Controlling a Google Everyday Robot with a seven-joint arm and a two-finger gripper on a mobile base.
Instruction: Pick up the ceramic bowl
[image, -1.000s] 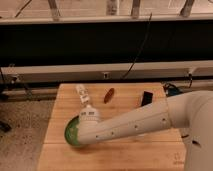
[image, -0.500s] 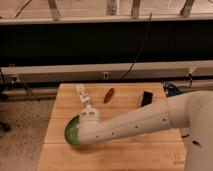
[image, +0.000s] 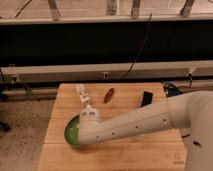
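glossy ceramic bowl (image: 71, 133) under tool (image: 87, 119), wood table (image: 127, 101)

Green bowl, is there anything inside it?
Cannot tell. The visible part of the ceramic bowl is bare green, but the arm covers the rest, with the gripper down at the bowl.

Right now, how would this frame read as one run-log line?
stage: at bowl | gripper: over bowl | bowl: near edge of table, partly behind arm | grasp: cannot tell
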